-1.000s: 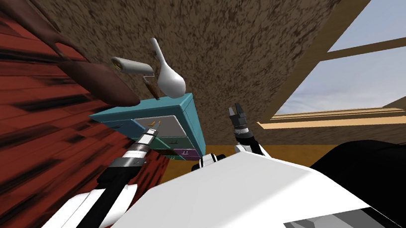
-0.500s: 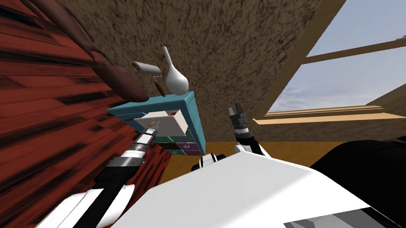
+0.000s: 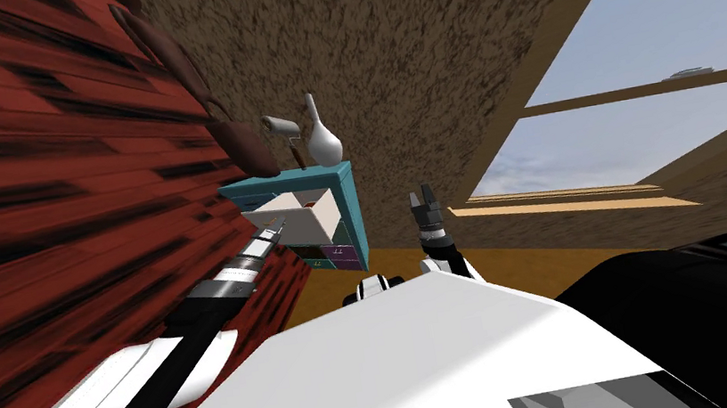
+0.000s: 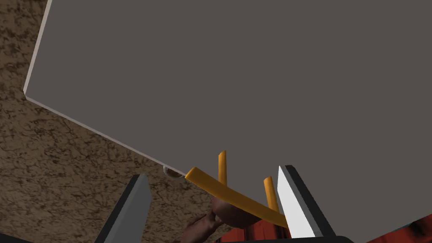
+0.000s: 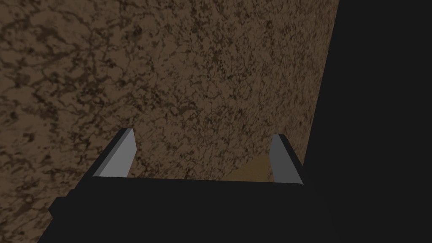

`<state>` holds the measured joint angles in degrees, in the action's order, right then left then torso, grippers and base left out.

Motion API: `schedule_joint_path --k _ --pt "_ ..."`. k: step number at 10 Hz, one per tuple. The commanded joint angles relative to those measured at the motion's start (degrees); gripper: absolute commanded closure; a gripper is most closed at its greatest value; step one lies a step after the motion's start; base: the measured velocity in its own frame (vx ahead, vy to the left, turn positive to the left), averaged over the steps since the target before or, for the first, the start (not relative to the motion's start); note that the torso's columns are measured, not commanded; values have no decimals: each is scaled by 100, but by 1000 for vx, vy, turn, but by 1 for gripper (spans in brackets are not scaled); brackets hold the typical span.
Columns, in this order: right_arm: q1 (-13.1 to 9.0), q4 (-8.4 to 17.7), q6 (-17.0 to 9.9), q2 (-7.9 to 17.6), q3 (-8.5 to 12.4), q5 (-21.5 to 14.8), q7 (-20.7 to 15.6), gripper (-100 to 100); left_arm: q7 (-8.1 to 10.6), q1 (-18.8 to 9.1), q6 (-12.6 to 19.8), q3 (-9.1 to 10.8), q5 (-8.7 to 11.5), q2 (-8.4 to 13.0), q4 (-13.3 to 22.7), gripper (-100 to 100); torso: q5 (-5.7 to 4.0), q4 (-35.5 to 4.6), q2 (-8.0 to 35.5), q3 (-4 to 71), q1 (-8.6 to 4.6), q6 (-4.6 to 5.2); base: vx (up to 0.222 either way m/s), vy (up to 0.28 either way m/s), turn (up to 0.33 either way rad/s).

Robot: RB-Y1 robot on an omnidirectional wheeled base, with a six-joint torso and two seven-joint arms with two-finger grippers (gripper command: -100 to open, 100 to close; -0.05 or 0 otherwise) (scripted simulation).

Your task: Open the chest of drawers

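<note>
Mottled brown wall (image 3: 419, 44), bright window (image 3: 614, 146)

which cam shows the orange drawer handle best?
Left wrist view: the orange handle lies close up between the left end effector's open fingers, standing off the grey drawer front on two posts. Head view shows the pulled-out drawer, the handle too small to make out there. Right wrist view faces the brown wall.
</note>
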<state>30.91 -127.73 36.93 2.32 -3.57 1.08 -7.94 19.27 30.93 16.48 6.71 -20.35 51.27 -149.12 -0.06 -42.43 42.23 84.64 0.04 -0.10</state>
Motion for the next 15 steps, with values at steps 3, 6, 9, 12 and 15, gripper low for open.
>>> schedule_joint_path --k 3,6,9,12,15 --pt "1 -1 1 0 0 0 0 0 644 54 240 479 49 558 -33 -100 0 19 -18 11 -13 14 2 -29 -12" --pt "1 -1 1 0 0 0 0 0 1161 113 424 894 92 1044 -52 -100 -12 -13 25 -12 -11 7 -12 -25 -29" --pt "1 -1 1 0 0 0 0 0 1568 151 546 1179 120 1367 -65 -100 -36 -54 70 -31 -18 -5 -14 -22 -15" --pt "1 -1 1 0 0 0 0 0 1752 271 597 1177 192 1524 -54 -100 -62 -91 101 -42 -33 -13 -10 -14 -12" --pt "1 0 0 0 0 0 0 0 1776 328 630 1107 217 1527 -10 0 -27 -25 51 -27 -40 10 2 0 0"
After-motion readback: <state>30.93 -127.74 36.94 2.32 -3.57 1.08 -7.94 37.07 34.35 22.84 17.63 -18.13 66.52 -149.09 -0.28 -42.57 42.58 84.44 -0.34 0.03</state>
